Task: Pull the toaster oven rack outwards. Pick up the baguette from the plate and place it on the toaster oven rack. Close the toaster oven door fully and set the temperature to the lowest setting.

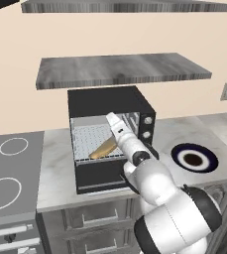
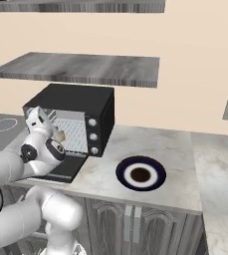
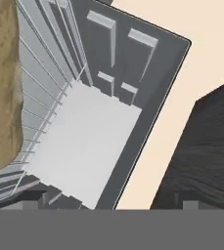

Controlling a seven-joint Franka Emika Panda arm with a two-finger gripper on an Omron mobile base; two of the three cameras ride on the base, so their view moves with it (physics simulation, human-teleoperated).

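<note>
From my left base view I look forward and down from behind the arm, which rises from the lower right; the toaster oven (image 1: 110, 134) sits mid-frame, the plate (image 1: 195, 158) at right, the stove (image 1: 11, 173) at lower left. My right base view looks at the same counter from the other side, the arm at lower left, the toaster oven (image 2: 75, 119) left of centre, the plate (image 2: 141, 174) near the middle. My hand view sits very close, rolled, peering into the oven cavity, with the toaster oven rack (image 3: 40, 97) at upper left.
</note>
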